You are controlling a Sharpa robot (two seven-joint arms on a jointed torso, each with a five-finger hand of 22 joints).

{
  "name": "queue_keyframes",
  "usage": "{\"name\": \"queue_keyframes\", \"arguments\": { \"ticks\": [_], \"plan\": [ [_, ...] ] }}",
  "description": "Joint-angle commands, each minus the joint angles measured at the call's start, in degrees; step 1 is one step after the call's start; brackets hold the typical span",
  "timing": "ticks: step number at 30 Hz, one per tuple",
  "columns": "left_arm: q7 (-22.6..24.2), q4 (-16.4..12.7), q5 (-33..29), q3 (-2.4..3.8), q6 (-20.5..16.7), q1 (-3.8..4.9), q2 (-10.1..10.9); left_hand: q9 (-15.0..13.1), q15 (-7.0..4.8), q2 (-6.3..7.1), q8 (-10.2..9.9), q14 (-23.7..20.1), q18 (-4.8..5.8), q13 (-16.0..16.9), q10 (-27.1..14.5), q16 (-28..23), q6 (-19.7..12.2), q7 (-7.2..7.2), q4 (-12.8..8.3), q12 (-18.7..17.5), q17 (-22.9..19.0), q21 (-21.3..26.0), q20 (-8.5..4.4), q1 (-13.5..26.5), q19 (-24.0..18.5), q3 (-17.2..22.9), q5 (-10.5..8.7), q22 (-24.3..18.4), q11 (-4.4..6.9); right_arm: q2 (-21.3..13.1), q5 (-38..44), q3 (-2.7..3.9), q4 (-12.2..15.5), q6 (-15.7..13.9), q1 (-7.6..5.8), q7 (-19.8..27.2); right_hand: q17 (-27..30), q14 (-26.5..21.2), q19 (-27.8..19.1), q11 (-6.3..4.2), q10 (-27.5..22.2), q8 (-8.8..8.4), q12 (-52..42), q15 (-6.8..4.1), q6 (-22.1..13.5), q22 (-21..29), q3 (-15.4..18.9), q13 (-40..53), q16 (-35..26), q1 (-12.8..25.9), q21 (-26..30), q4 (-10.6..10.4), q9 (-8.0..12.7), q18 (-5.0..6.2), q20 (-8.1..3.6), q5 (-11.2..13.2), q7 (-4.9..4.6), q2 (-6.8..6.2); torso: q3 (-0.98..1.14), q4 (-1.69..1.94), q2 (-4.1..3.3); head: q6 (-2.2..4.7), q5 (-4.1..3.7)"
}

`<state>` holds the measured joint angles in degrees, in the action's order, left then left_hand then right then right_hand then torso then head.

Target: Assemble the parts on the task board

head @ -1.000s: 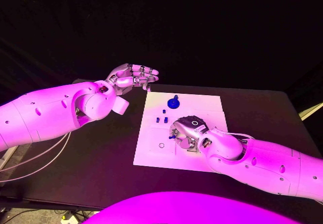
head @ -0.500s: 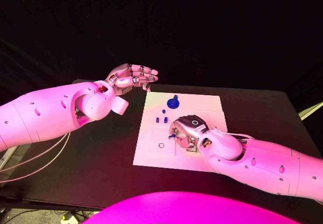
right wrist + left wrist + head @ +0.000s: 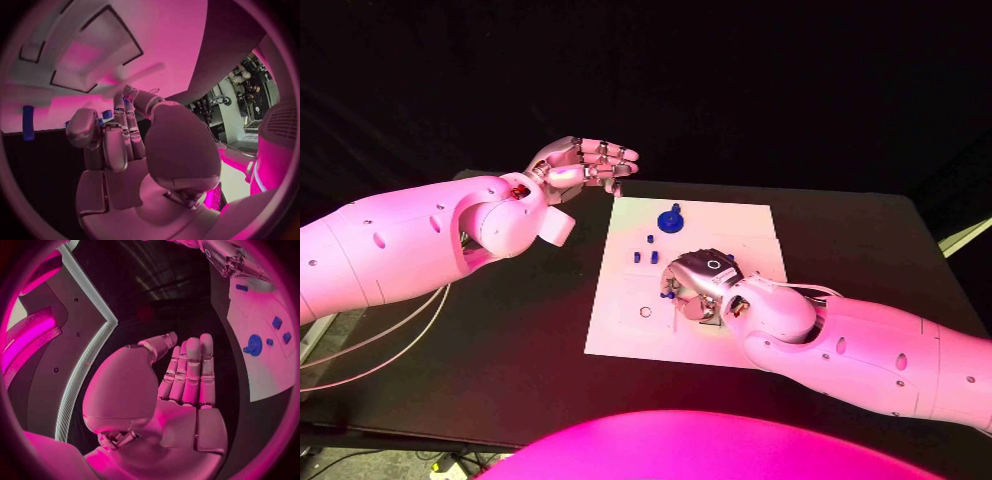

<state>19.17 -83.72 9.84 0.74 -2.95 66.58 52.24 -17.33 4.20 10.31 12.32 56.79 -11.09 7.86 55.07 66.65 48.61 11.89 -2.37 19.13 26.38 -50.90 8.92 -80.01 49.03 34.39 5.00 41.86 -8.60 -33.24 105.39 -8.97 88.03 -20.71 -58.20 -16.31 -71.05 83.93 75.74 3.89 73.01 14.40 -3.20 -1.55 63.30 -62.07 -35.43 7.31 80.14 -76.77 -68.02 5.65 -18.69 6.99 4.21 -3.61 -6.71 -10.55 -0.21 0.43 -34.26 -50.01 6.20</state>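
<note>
Lying flat at the middle of the black table, the white task board is set with its long axis running near to far. Small blue parts and a larger round blue part occupy its far half. The right hand is held low over mid-board, fingers curled around a blue part. The left hand is held above the table, left of the board's far corner, fingers together, nothing held.
</note>
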Motion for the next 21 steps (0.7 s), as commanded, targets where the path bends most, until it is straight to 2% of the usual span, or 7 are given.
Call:
{"name": "queue_keyframes", "arguments": {
  "ticks": [1,14,21],
  "plan": [
    [0.0,-0.2,-0.1,0.05,0.1,0.03,0.0,-0.4,-0.06,-0.40,0.5,-0.3,0.55,0.8,-1.3,-0.5,-0.8,0.52,0.2,0.8,-0.7,0.8,0.40,0.2,0.0,-1.8,0.36,-0.7,-0.03,0.1,0.4,-0.12,0.1,0.6,0.14,-0.4,-1.1,2.8,0.9,-1.27,3.8,1.83,-1.3,-0.24,0.7,-0.9,-2.3,1.2,0.8,0.1,-1.4,1.1,-1.2,-1.19,-0.06,-0.5,-0.24,1.82,-0.02,0.01,0.00,0.01,0.03],
    [0.0,-0.2,-0.1,0.05,0.1,0.03,0.1,-0.4,-0.04,-0.41,0.6,-0.4,0.55,0.8,-1.3,-0.5,-0.8,0.54,0.3,0.9,-0.7,0.8,0.42,0.2,0.0,-1.8,0.36,-0.8,-0.04,0.3,0.9,-0.12,0.4,-1.0,0.13,-1.5,-1.2,2.8,0.8,-1.27,3.8,1.83,-1.3,-0.24,0.7,-0.9,-2.3,1.2,0.9,0.1,-1.4,1.1,-1.2,-1.18,-0.06,-0.5,-0.24,1.85,0.01,-0.01,0.00,0.01,0.03],
    [0.0,-0.2,-0.1,0.05,0.1,0.03,0.1,-0.4,-0.02,-0.43,0.6,-0.4,0.56,0.8,-1.4,-0.5,-0.8,0.56,0.3,0.9,-0.7,0.9,0.43,0.2,0.0,-1.9,0.36,-0.8,-0.06,0.4,1.1,-0.12,0.4,0.0,0.13,-1.6,-1.3,2.8,0.8,-1.28,3.8,1.82,-1.3,-0.24,0.7,-0.9,-2.3,1.3,0.9,0.1,-1.4,1.1,-1.2,-1.18,-0.06,-0.5,-0.24,1.87,0.01,0.02,-0.02,0.01,-0.03]
  ]
}}
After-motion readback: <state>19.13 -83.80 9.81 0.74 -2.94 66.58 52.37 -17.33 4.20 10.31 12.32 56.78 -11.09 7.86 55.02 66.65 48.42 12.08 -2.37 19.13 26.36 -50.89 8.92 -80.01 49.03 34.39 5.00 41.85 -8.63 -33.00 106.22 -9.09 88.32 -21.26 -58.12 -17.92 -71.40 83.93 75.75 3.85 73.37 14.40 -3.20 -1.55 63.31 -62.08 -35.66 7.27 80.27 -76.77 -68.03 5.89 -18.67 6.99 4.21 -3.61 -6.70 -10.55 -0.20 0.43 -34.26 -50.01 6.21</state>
